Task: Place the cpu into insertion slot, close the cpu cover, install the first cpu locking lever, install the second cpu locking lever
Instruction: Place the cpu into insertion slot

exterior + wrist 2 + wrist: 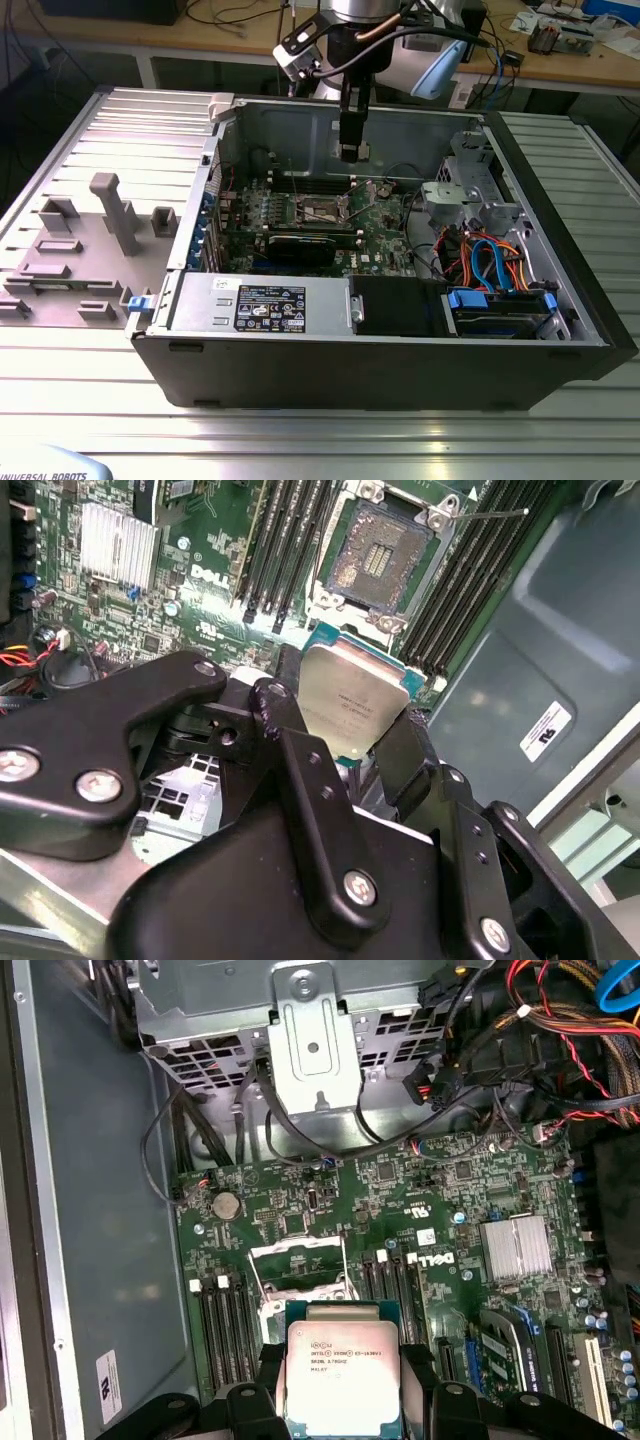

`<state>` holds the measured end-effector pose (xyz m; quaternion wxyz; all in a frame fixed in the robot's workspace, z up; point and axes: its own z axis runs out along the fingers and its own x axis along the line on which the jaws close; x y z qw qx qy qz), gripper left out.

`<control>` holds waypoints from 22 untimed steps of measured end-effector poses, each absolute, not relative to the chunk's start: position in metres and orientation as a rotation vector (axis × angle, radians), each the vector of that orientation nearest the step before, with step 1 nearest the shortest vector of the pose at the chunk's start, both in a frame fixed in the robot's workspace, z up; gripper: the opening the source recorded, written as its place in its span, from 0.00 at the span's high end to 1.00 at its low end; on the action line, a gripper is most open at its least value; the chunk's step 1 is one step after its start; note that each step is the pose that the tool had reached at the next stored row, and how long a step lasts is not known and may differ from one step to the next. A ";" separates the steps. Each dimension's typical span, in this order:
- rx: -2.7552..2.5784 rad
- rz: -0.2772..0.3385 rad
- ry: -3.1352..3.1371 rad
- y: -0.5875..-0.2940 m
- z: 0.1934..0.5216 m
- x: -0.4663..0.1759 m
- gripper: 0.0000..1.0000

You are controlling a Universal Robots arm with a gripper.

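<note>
**Chip held in the gripper, slot open and bare**

You are looking at one arm reaching down into an open computer case [400, 375] that lies on its side. The gripper [352, 150] is clamped on the cpu [352, 702]. A black finger [300, 770] presses on each of two opposite edges, and the silver top faces the cameras in both wrist views. The chip is in the air, clear of the green board [470, 1200].

In the exterior view the gripper hangs at about one o'clock from the insertion slot [318, 208]. The black graphics card [300, 246] sits at six o'clock of that slot.

In the second wrist view the slot lies bare, its contact field uncovered. The cpu cover [297, 1255] looks swung up off it, and a thin locking lever [488, 515] stands free.

As far as you can judge, none of the four steps is finished. The chip is not seated, the cover is open, and both levers are left to do.
</note>
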<state>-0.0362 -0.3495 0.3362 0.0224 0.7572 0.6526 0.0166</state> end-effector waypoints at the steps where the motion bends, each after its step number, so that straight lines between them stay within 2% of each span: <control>1: 2.345 0.052 2.022 -0.350 0.336 -0.036 0.46; 22: 2.239 0.055 2.142 -0.350 0.329 -0.039 0.46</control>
